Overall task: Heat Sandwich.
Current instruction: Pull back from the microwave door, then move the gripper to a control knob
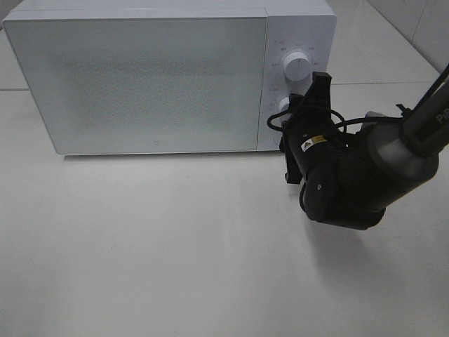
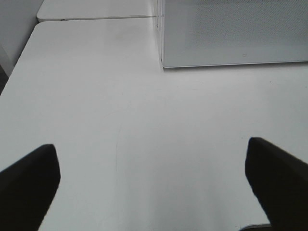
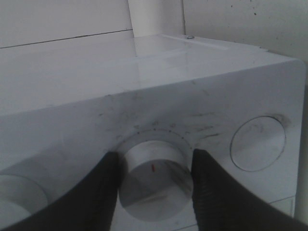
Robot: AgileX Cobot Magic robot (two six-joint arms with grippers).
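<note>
I can't see the sandwich anywhere; the microwave [image 1: 140, 81] door is shut, so it may be inside. My right jaws clasp the lower knob [image 3: 154, 185]; my left jaws gape over the worktop [image 2: 120, 96]. Soft bread would likely squash, so I'd grip lightly across the crusts.

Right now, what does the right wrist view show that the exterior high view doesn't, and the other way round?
Only the right wrist view: the right gripper closed on the lower knob, with fingers against both of its sides. It also shows the knob's red mark and a round button beside it.

Only the exterior high view: the shut microwave door and the table in front of it.

Both: the control panel and that gripper at the knob. Neither shows the sandwich.
</note>
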